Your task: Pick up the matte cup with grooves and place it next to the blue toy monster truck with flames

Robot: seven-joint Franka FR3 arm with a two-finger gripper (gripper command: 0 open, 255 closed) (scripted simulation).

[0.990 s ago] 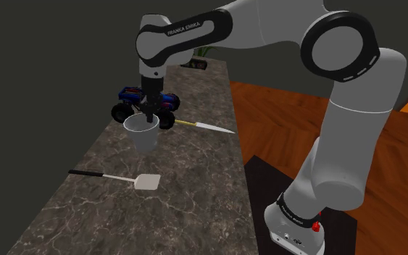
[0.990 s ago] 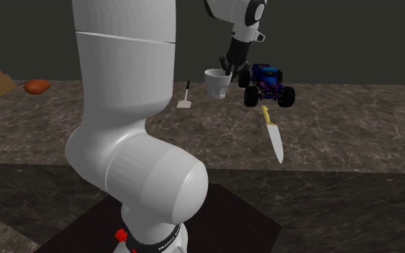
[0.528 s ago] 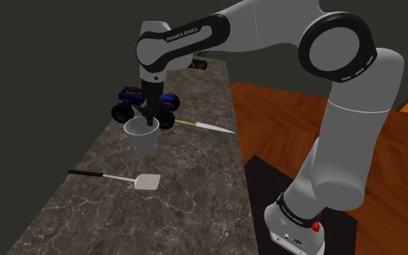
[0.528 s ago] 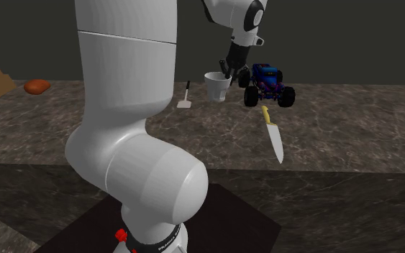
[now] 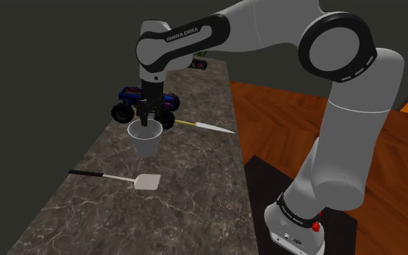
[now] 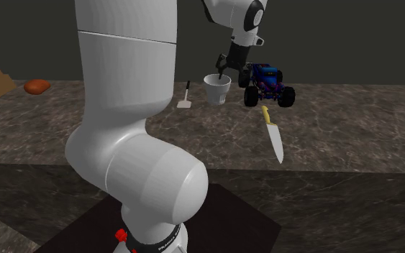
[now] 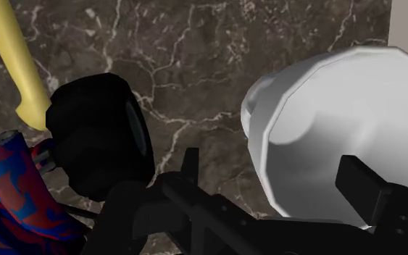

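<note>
A pale grey cup [image 5: 146, 139] stands upright on the dark marble counter [image 5: 86, 210], just in front of the blue toy monster truck [image 5: 144, 106] with its big black tyres. My gripper [image 5: 148, 116] hangs right over the cup's rim, fingers spread apart and open. In the second exterior view the cup [image 6: 217, 88] sits to the left of the truck [image 6: 267, 84], with the gripper [image 6: 222, 68] above its rim. In the wrist view the gripper [image 7: 271, 166] straddles the wall of the cup [image 7: 325, 123], and the truck [image 7: 97, 145] is close beside it.
A yellow-handled knife [image 5: 206, 127] lies beside the truck toward the counter's edge. A white spatula [image 5: 133, 179] with a black handle lies nearer the stand. An orange object [image 6: 37, 86] rests far off on the counter. A plant pot [image 5: 198, 64] stands at the far end.
The cup has sunk a little onto the counter. The fingers, shut on its rim before, now stand apart above it.
</note>
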